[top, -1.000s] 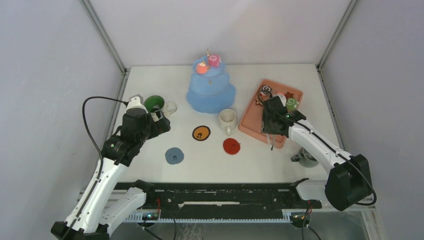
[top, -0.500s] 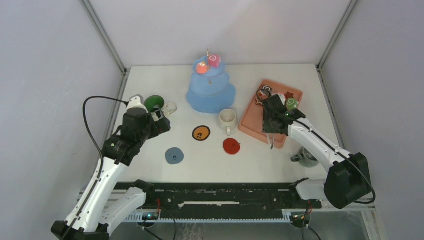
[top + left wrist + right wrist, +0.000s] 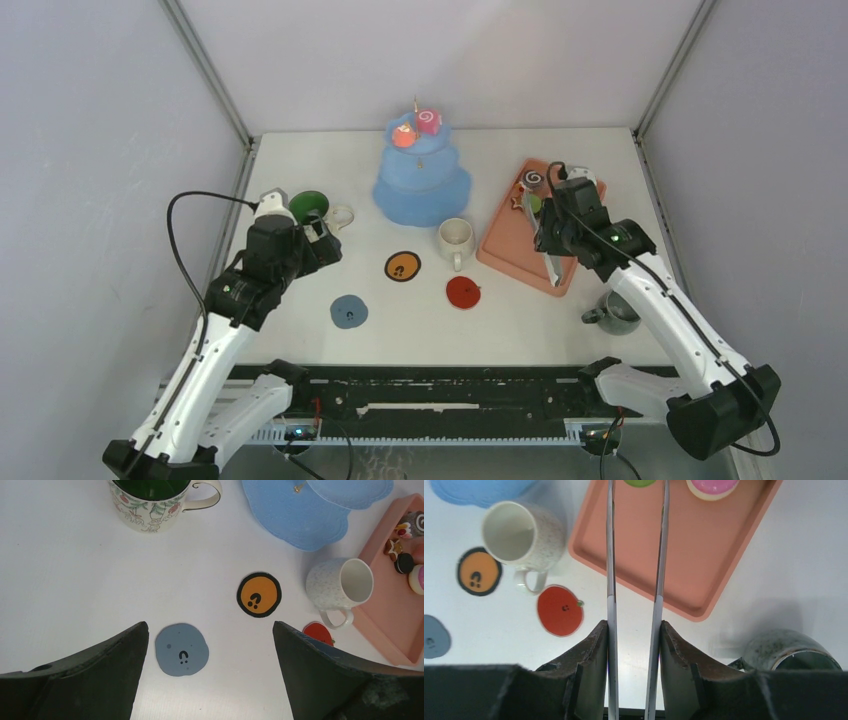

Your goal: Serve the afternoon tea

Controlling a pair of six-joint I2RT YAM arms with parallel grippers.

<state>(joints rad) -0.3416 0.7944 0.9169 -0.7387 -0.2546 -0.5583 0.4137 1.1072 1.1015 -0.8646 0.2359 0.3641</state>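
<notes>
Pastries on the stand: a pink swirl roll (image 3: 428, 121) and a red round (image 3: 404, 137) are sitting side by side on the top tier of the blue tiered stand (image 3: 422, 190), at the far middle of the table.
Pastries on the tray: a pink-topped round (image 3: 713, 486) is lying toward the far end of the salmon-pink tray (image 3: 704, 555). A black swirl round (image 3: 531, 180), a brown star (image 3: 391, 546) and a black sandwich round (image 3: 403, 563) are lying close together by its far left corner.
Green mug: the green mug (image 3: 150, 507) is standing at the far left, its handle pointing right and a holly pattern showing on its side.
Cream mug: the cream mug (image 3: 337, 585) is standing just left of the tray, nearer than the stand, its handle pointing toward the near edge.
Grey mug: the grey mug (image 3: 791, 652) is standing on the table at the near right, just off the tray's near corner.
Right gripper: the right gripper (image 3: 634, 630) is hovering over the near part of the tray, its fingers clamping a pair of metal tongs (image 3: 610, 555). The blades are standing apart at a green round; whether they are touching it cannot be told.
Left gripper: the left gripper (image 3: 210, 630) is hanging above the left half of the table with its fingers spread wide, gripping nothing.
Coasters: a blue coaster (image 3: 181, 649), an orange coaster (image 3: 258, 594) and a red apple-shaped coaster (image 3: 560, 610) are lying flat across the middle, the red one just near of the cream mug.
</notes>
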